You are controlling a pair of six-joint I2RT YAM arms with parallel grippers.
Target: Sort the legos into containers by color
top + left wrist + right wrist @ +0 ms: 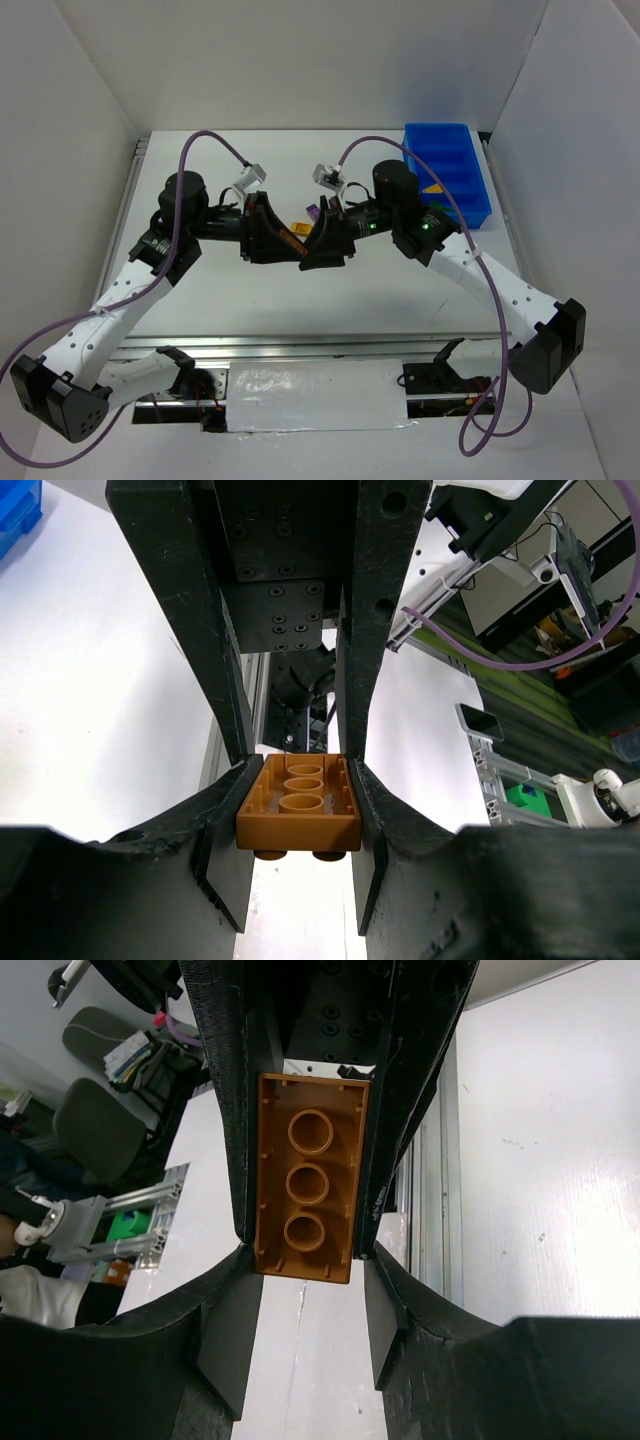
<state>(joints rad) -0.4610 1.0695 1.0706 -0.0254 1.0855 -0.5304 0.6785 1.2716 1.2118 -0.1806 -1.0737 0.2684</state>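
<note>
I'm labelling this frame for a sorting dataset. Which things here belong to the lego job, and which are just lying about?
Job: brown brick, purple brick, yellow brick, blue tray.
Lying about: purple cable, office chair, white taped sheet.

Both my arms [170, 260] reach in mid-desk, left jaws and right jaws tip to tip, an orange brick [293, 237] showing between them. A purple brick [312, 213] lies just behind them on the desk [250, 300]. The blue tray [440, 130] sits far right, well apart.
</note>
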